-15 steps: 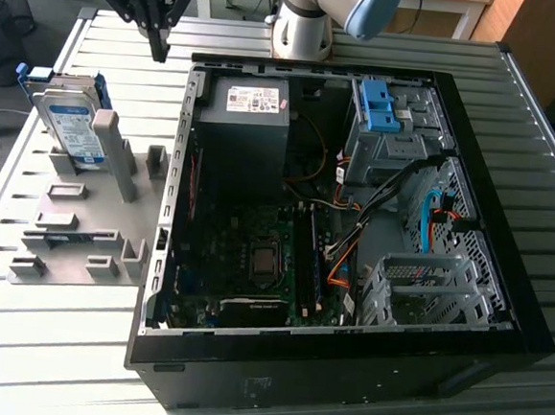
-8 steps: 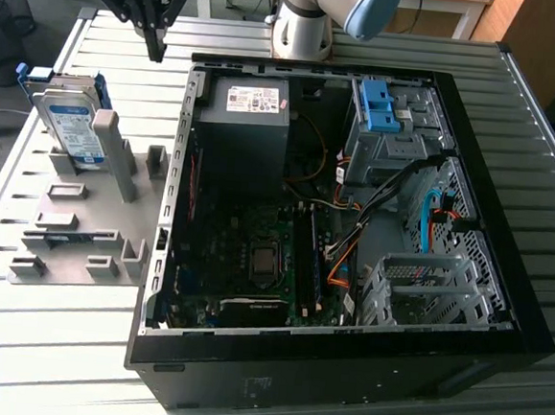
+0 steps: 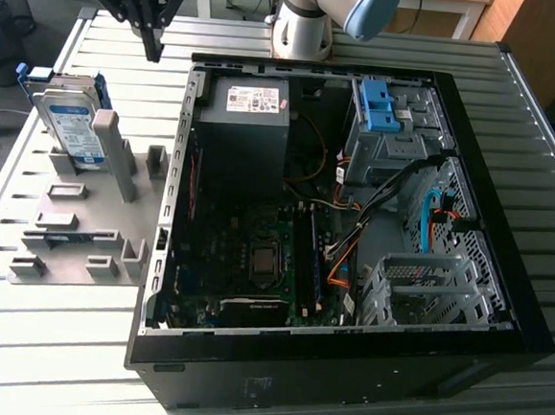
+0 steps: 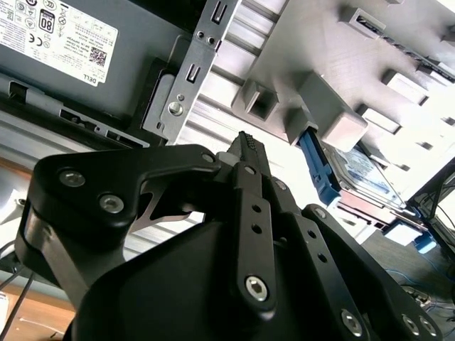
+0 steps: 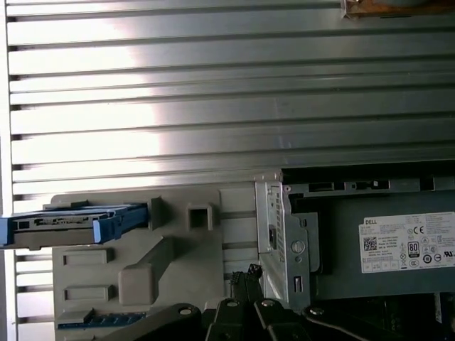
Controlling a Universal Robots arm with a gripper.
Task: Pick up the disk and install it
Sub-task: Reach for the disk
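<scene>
The disk, a silver drive with a white and blue label and blue side rails, stands tilted on edge in a slot at the far end of the grey fixture plate, on the exterior view's left. In the first wrist view it appears edge-on. My gripper hangs above the table, behind the fixture and to the right of the disk, apart from it. Its black fingers are shut together with nothing between them, tips pointing down.
An open black computer case lies on the slatted metal table, beside the fixture. Inside it are a dark grey power supply, a motherboard, cables and a metal drive cage with a bare blue bracket.
</scene>
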